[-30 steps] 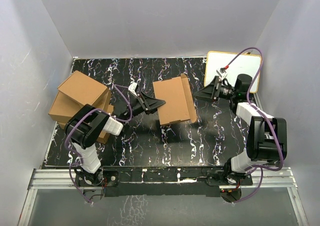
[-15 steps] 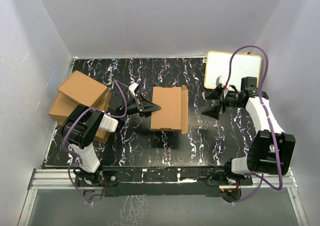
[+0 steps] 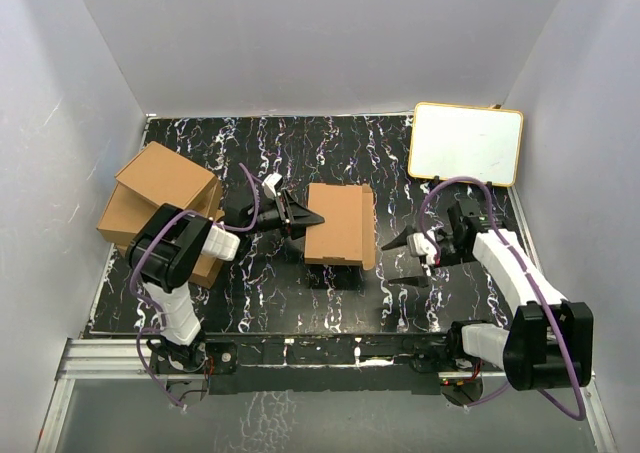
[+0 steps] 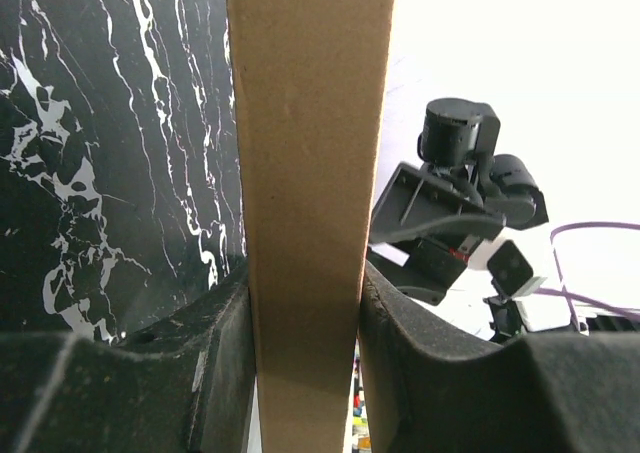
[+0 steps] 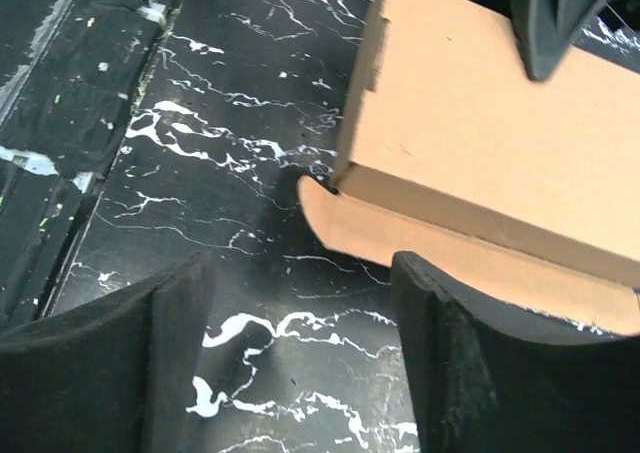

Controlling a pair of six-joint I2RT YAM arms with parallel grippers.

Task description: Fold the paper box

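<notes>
1. Top external view: the paper box (image 3: 340,223) sits mid-table on the black marbled table (image 3: 300,303), lid panel facing up, between the two grippers.
2. The left gripper (image 3: 305,218) meets the box's left edge. The right gripper (image 3: 405,260) stands just right of the box, apart from it.
3. Left wrist view: the two fingers (image 4: 215,373) of the left gripper (image 4: 305,373) are pressed against both faces of the paper box (image 4: 310,173), pinching its cardboard edge.
4. Right wrist view: the right gripper (image 5: 300,373) is spread, with only tabletop between its fingers (image 5: 170,363). The paper box (image 5: 480,143) lies just beyond its tips, untouched.
5. A rounded tuck flap (image 5: 420,238) juts from the box's lower edge toward that gripper.
6. I cannot tell whether the box's underside rests on the table.
7. Piled brown cardboard boxes (image 3: 160,198) are at the left edge, and a white board with a yellow rim (image 3: 465,143) is in the far right corner.
</notes>
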